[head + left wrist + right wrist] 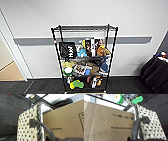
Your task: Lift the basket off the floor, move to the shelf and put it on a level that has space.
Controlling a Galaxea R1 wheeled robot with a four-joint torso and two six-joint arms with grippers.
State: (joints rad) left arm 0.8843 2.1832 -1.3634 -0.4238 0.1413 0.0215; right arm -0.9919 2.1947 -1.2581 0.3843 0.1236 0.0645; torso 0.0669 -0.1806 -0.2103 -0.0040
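Facing a pale wall with a grey rail running across it, we look down on dark grey carpet tiles [42,87] that give way to tan wood flooring [10,72] past a doorway at the left. One shelf [84,58], a black wire rack on four thin posts, stands against the wall straight ahead. Its top level [85,28] is bare wire grid, while the tiers below are crowded: a black bag [68,50] hangs at the left post, boxed packets [93,46] and a brown soft toy [102,51] sit on the upper tier, a green-and-white roll [67,71] lies lower down, and a yellow-green toy [76,84] rests on the lowest tier. A dark fabric heap [156,71] sits at the right edge. From our left wrist view, one basket [26,126], cream chunky weave with a dark grey rim, shows close up, and our left gripper's dark finger curves over its side. One brown cardboard box [65,120] sits inside the basket, pressed against its liner. The right wrist view shows the basket's other end [150,122] with our right gripper's finger curving the same way, the box [106,121] beside it and the rack's lower tiers beyond. We cannot tell whether either arm's fingers are closed.
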